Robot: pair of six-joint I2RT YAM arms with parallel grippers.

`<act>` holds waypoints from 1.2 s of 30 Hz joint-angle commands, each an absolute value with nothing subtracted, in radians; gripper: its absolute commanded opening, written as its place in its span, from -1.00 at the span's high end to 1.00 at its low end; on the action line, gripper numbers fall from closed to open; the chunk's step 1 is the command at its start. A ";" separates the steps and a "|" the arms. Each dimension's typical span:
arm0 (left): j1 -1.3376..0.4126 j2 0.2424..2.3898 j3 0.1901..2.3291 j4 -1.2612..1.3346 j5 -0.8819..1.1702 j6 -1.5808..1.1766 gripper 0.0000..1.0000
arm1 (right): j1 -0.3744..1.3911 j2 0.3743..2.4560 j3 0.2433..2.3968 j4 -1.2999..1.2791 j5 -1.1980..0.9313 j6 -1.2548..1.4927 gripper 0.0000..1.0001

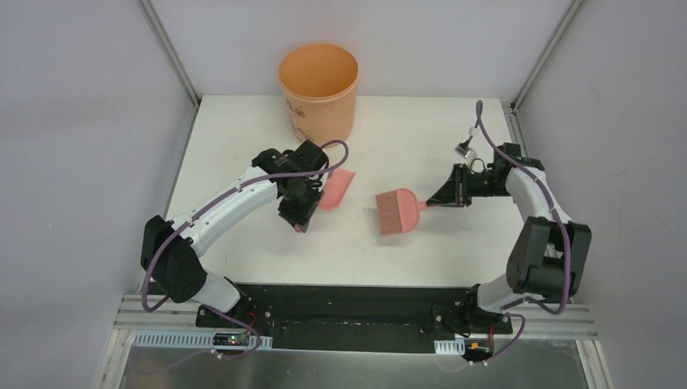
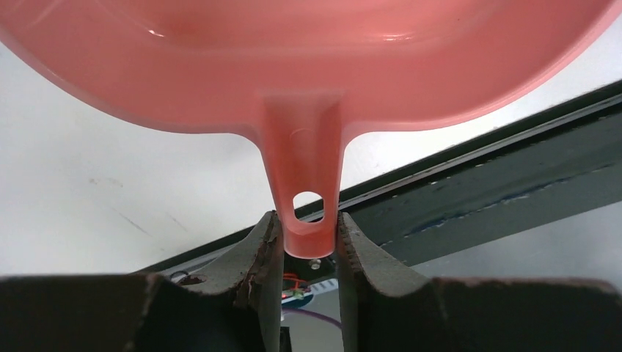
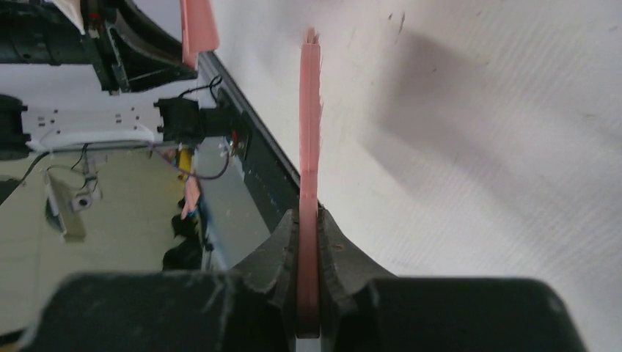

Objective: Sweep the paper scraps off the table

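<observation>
No paper scraps show in any view. My left gripper (image 1: 303,214) is shut on the handle of the pink dustpan (image 1: 335,190), held left of the middle of the white table (image 1: 421,130). In the left wrist view the gripper (image 2: 309,227) clamps the handle tip of the dustpan (image 2: 308,66), and the pan's inside is in sight. My right gripper (image 1: 438,198) is shut on the handle of the pink hand brush (image 1: 396,211), whose bristles point towards the dustpan. In the right wrist view the gripper (image 3: 309,220) holds the brush (image 3: 309,125) edge-on over the table (image 3: 477,147).
An orange bucket (image 1: 318,87) stands at the back centre of the table, just behind the dustpan. Grey walls and metal posts frame the table. A black base rail (image 1: 356,304) runs along the near edge.
</observation>
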State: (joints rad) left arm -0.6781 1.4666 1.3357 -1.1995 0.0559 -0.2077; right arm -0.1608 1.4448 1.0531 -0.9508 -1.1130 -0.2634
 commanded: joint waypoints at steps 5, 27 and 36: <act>-0.703 1.517 1.273 -1.195 -0.004 -0.190 1.00 | -0.028 1.698 1.138 -1.239 -1.195 -0.495 1.00; -0.726 1.694 1.182 -1.044 0.100 -0.207 0.76 | -0.003 1.931 1.158 -1.137 -1.018 -0.292 0.72; -0.765 1.707 1.190 -1.035 0.122 -0.196 0.72 | 0.034 1.919 1.162 -1.139 -1.047 -0.313 0.66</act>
